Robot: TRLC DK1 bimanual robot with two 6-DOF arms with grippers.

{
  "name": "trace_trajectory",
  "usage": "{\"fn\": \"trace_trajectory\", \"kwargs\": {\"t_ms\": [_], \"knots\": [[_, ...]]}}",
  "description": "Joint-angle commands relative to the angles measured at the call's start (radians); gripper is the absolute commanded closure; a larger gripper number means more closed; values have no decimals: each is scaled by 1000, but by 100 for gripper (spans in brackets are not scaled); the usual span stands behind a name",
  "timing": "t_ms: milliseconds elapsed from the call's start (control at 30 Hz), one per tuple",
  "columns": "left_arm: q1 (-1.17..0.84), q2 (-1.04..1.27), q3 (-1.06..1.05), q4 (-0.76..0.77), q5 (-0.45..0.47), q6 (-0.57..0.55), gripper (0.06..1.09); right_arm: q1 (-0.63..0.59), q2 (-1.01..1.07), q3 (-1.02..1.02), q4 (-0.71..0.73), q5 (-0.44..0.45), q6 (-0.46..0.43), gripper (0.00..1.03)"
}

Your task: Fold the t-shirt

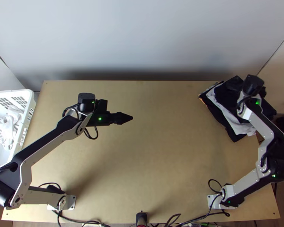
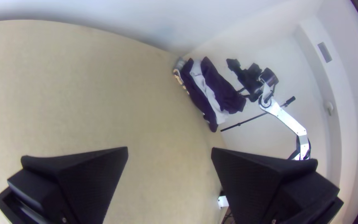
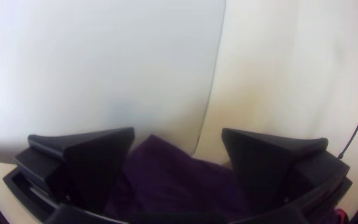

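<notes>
right pincer (image 3: 178,132): apart, clamped on nothing | left pincer (image 2: 169,155): apart too | dark cloth (image 3: 179,178), probably my shirt: rumpled atop the pile (image 1: 228,114), below my right pincer | likely light, limp; I'd pinch one raised edge, sparing layers underneath

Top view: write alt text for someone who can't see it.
Dark and white clothes lie piled at the far right corner of a wooden table, under the right arm. The left claw hangs above the table, pointing right; a white basket holding white cloth stands at the left.
</notes>
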Motion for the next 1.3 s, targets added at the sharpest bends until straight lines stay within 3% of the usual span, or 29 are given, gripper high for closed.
{"fn": "trace_trajectory", "kwargs": {"t_ms": [0, 400, 833, 1267], "knots": [[-2, -11, -13, 2, 5, 1, 11, -35, -105, 0, 23, 4, -44, 5], [-2, -8, 2, 8, 5, -2, 11, -170, -179, -304, 67, 24, -66, 5], [-2, -34, 2, -36, 5, 9, 11, -227, 133, -267, 176, 23, -41, 5], [-6, -52, 1, -53, 5, 7, 11, -170, 81, -367, 174, 24, -26, 5]]}}
